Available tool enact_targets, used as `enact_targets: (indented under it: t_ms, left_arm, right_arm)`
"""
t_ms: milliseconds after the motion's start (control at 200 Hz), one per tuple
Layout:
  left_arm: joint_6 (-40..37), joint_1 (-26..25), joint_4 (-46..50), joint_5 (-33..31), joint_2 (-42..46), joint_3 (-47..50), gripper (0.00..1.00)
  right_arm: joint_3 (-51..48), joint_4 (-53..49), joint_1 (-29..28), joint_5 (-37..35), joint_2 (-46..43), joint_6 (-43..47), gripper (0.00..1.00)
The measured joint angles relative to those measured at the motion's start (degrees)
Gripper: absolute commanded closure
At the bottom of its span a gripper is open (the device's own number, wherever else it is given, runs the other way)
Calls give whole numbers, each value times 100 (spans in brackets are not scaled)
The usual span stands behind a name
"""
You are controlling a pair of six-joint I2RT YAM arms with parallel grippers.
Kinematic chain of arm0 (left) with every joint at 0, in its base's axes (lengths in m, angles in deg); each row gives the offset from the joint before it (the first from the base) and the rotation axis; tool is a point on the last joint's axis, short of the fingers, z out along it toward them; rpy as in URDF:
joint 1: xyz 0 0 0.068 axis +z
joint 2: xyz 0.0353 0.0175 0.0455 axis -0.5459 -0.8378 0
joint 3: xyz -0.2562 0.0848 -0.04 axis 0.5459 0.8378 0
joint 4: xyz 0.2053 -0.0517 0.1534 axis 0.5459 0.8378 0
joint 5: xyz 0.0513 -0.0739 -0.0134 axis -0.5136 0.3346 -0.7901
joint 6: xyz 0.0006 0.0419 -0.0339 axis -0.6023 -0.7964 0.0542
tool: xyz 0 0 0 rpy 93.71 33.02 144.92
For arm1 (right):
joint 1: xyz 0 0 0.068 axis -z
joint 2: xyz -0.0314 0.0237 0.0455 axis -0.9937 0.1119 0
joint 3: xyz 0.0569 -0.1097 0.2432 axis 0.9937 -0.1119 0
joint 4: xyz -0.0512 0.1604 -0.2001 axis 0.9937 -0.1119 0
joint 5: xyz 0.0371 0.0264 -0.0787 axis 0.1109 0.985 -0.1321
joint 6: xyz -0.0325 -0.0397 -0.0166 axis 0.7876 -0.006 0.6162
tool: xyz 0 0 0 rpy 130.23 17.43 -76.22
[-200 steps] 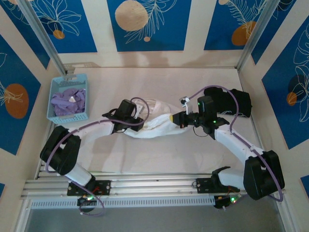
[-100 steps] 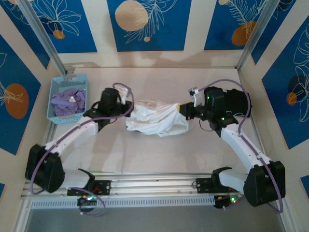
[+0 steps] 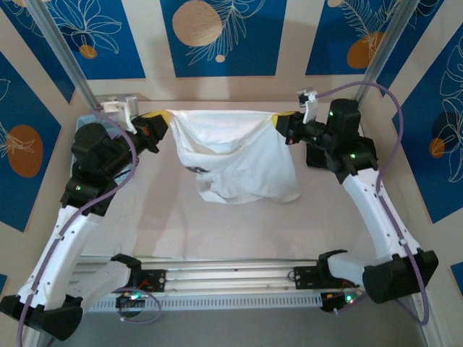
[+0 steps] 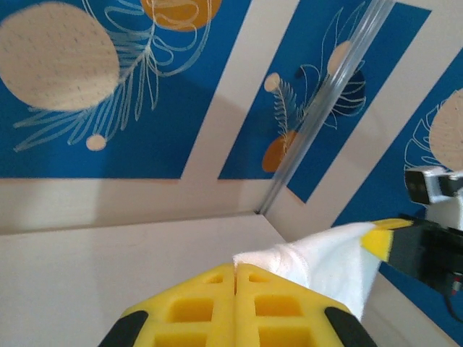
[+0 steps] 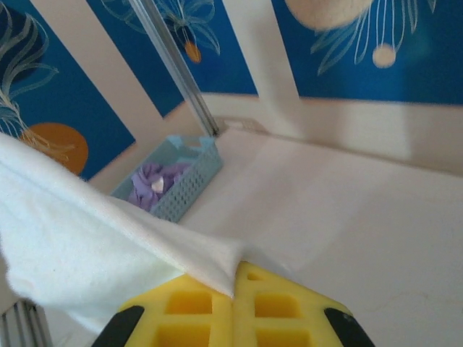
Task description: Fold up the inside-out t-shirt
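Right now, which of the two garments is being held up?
The white t-shirt, stretched between the left gripper and right gripper; the lavender garment lies bunched in the blue basket.

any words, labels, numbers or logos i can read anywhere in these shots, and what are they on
No text can be read in any view.
white t-shirt: a small dark mark at its left edge in the top view, too small to read or to tell whether it is lettering.
Wall panels: leaf and circle drawings, no words.
Blue basket: no label visible.
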Motion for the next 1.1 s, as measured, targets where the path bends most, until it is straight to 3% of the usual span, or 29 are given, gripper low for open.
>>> enact_targets:
  t_ms: [300, 490, 655, 805, 1100]
  left_arm:
    - [-114, 0, 938, -699, -787, 367, 100]
    - [-280, -9, 1178, -1246, -1978, 1064, 61]
    - [-581, -501, 1071, -1644, -1827, 1703, 44]
    - [-944, -1298, 603, -1414, -1784, 1836, 40]
    - [-1429, -1781, 149, -706, -3272, 1320, 37]
  right_arm:
    - [251, -866, -310, 1259, 1056, 319, 100]
    - [323, -944, -662, 1517, 2083, 271, 100]
    - [501, -1062, -680, 1523, 2889, 181, 100]
    - [601, -1091, -688, 1484, 3084, 162, 100]
    - [708, -1154, -688, 1388, 3084, 164, 100]
